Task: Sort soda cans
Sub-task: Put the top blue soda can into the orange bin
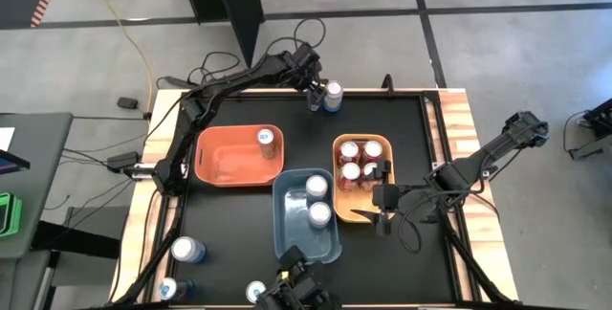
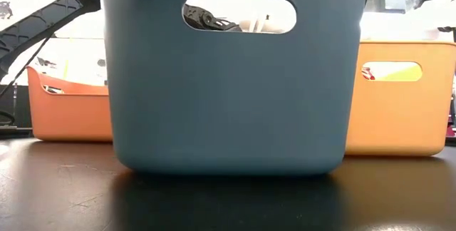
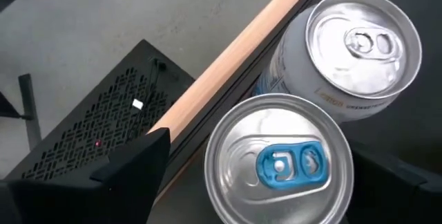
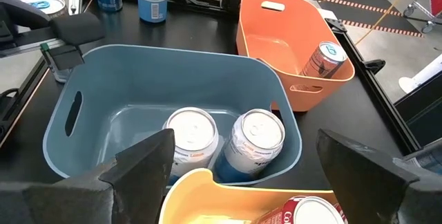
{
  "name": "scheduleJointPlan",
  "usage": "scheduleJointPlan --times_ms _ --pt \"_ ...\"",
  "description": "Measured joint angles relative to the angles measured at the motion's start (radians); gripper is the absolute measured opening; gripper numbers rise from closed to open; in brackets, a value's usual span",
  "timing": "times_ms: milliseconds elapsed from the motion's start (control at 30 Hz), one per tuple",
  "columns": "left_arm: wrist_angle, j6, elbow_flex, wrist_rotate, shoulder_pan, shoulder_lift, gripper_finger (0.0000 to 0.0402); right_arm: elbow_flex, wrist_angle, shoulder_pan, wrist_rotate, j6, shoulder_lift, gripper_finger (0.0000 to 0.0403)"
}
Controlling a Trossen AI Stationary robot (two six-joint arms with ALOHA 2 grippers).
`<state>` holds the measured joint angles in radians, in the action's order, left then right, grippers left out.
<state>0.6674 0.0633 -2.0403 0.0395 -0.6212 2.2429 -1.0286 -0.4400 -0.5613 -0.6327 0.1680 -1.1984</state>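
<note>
My left gripper [image 1: 315, 97] is at the table's far edge, open. Its fingers stand on either side of an upright can with a blue tab [image 3: 278, 163]. A second can with a silver tab [image 3: 362, 43] stands right beside that one. My right gripper [image 1: 383, 202] hangs open and empty over the near end of the yellow bin [image 1: 337, 195], which holds four red cans [image 1: 350, 151]. The blue bin [image 1: 287, 233] holds two silver-white cans [image 4: 257, 140]. One can [image 1: 266, 138] lies in the orange bin [image 1: 225, 157].
Three more cans stand on the table's near left part [image 1: 186, 249], [image 1: 170, 289], [image 1: 256, 293]. The three bins sit close together mid-table. In the low view the blue bin [image 2: 228, 81] blocks most of the scene. A wooden rim [image 3: 235, 58] runs along the far edge beside the two cans.
</note>
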Motion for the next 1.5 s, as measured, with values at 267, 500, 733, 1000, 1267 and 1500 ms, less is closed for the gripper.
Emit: scheduleJointPlan --times_ms 267,500,733,1000,1267,1500 --pt "-0.029 0.026 0.000 0.001 -0.001 0.000 0.0354 0.000 0.000 0.000 0.000 0.000 0.000 0.0368" --pt "-0.033 0.029 0.000 0.000 -0.001 0.000 0.0325 0.000 0.000 0.000 0.000 0.000 0.000 0.0368" --pt "-0.033 0.045 0.002 -0.010 -0.001 0.000 0.0237 0.000 0.000 0.000 0.000 -0.001 0.000 0.0368" --pt "-0.107 0.050 0.085 -0.009 -0.001 -0.010 0.0232 0.000 -0.001 0.000 0.000 -0.001 0.000 0.0368" --pt "-0.107 0.053 0.091 -0.018 0.010 -0.029 0.0232 0.000 -0.003 0.000 0.000 -0.004 0.000 0.0368" --pt "-0.057 0.021 0.098 -0.033 0.033 -0.103 0.0232 0.000 -0.008 -0.001 0.000 0.008 0.000 0.0368"
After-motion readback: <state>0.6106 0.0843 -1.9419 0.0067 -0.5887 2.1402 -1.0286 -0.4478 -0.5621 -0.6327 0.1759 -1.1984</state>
